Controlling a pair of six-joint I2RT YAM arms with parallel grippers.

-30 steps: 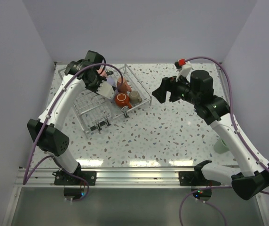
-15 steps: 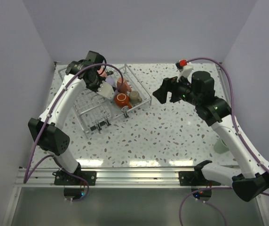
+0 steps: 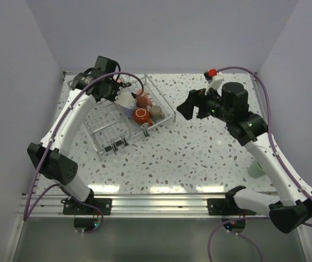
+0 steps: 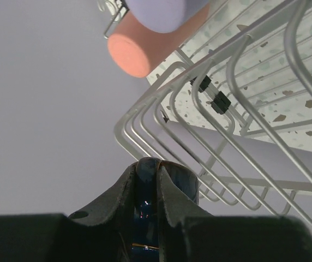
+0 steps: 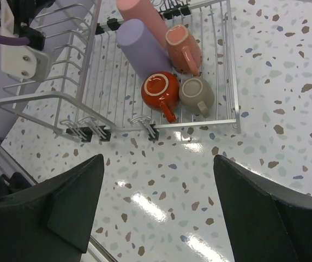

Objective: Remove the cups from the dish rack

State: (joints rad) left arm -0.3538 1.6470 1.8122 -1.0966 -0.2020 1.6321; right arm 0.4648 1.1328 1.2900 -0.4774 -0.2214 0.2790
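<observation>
The wire dish rack (image 3: 108,129) stands at the back left of the table. In the left wrist view my left gripper (image 4: 148,165) is shut on the rim of a dark blue cup (image 4: 144,191), raised beside the rack's wires (image 4: 216,131). From above, this gripper (image 3: 114,87) hovers over the rack's far corner. Lying in the rack are a pink tumbler (image 5: 142,16), a lavender tumbler (image 5: 142,49), a salmon cup (image 5: 182,42), an orange-red cup (image 5: 160,90) and a beige cup (image 5: 197,94). My right gripper (image 5: 159,202) is open over bare table, right of the rack.
A mint-green cup (image 3: 256,168) stands on the table at the right edge, behind my right arm. Black clips (image 5: 90,132) line the rack's near edge. Walls close in the table at the left, back and right.
My left gripper has shut on the dark blue cup and moved up and toward the back left corner. The right arm has barely moved.
</observation>
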